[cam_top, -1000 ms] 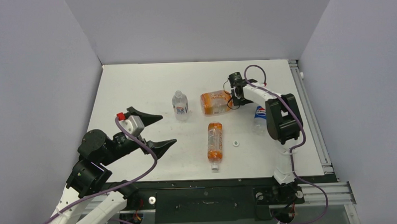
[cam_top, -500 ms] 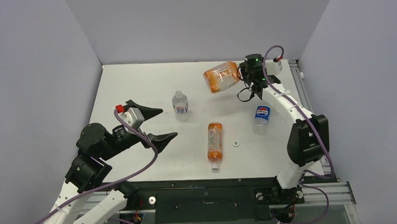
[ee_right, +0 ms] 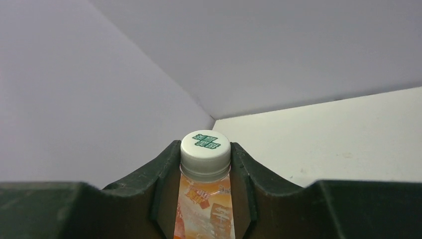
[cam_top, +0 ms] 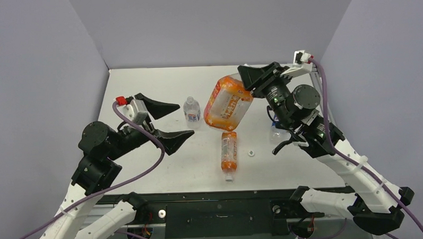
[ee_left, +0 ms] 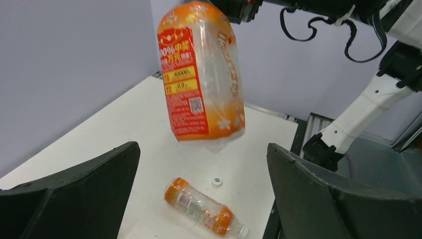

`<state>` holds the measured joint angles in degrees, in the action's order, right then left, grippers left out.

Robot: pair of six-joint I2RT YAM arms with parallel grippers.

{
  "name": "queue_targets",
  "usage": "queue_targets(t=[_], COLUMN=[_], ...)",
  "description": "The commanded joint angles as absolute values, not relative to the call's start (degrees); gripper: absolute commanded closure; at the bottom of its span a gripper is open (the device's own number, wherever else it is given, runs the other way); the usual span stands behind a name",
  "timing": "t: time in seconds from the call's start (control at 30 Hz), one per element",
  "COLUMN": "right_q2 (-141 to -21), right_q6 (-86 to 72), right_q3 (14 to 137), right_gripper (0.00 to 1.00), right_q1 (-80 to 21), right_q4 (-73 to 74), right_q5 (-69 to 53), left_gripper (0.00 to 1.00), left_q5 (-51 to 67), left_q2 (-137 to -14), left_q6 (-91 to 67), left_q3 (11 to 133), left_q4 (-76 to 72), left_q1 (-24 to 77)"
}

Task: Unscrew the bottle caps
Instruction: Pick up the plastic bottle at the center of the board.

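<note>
The left end effector (cam_top: pixel 185 120) hangs over the counter (cam_top: pixel 144 84) with its jaws spread wide and nothing between them. Just to its right a small clear bottle (cam_top: pixel 192 112) stands upright. Next comes the wide orange bottle (cam_top: pixel 227 103), in the air and tilted, base down toward the left arm. Below it a slim orange bottle (cam_top: pixel 229 149) lies on its side with a loose white cap (cam_top: pixel 251 152) just beside it. The right end effector (cam_top: pixel 244 80) is clamped on the wide bottle's neck.

Only the right wrist view shows that bottle's own white cap (ee_right: pixel 205 147), green mark on top, sitting between the fingers. Only the left wrist view shows the red label panel and the base clear of the counter.

Something clear behind the right arm may be another bottle; it is mostly hidden.

A second ago the wide bottle lay on the counter; now it is lifted.
</note>
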<state>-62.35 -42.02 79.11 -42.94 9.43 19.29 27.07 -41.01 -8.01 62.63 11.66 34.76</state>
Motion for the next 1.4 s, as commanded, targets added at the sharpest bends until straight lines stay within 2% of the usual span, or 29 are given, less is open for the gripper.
queue_targets(t=[0.0, 0.23, 0.37, 0.67, 0.93, 1.03, 1.17, 1.37], right_q2=[-62.31, -66.53, -69.13, -71.31, -72.50, -71.93, -71.51, -72.60], right_q6=[-27.66, -18.90, -17.31, -14.34, -6.93, -5.74, -4.99, -5.60], right_q3=[81.46, 88.72, 91.98, 93.81, 96.01, 95.45, 95.16, 94.30], right_gripper=[1.00, 1.00, 1.00, 1.00, 1.00, 1.00, 1.00, 1.00], right_q1=[-51.58, -64.29, -67.93, -73.70, -78.63, -79.16, -79.36, -80.06], right_q4=[8.32, 8.54, 6.66, 1.56, 2.91, 2.49, 1.85, -3.18], right_q5=[19.21, 23.70, 24.19, 25.93, 32.65, 33.85, 34.43, 35.18], left_gripper=[0.03, 0.03, 0.03, 0.03, 0.03, 0.03, 0.03, 0.03], left_q5=[32.48, 39.11, 40.59, 36.30, 22.52, 21.53, 24.35, 36.00], left_q2=[-41.38, -42.82, -42.68, -41.33, -39.94, -39.35, -38.68, -40.49], left_q6=[-15.97, -20.78, -20.90, -18.47, -15.73, -16.30, -19.70, -26.65], left_q3=[64.85, 67.35, 66.71, 63.95, 63.33, 62.85, 62.38, 63.03], left_q4=[2.87, 3.49, 3.93, 5.76, 8.25, 9.08, 9.16, 6.95], left_q1=[34.67, 34.76, 34.78, 34.75, 34.72, 34.72, 34.71, 34.63])
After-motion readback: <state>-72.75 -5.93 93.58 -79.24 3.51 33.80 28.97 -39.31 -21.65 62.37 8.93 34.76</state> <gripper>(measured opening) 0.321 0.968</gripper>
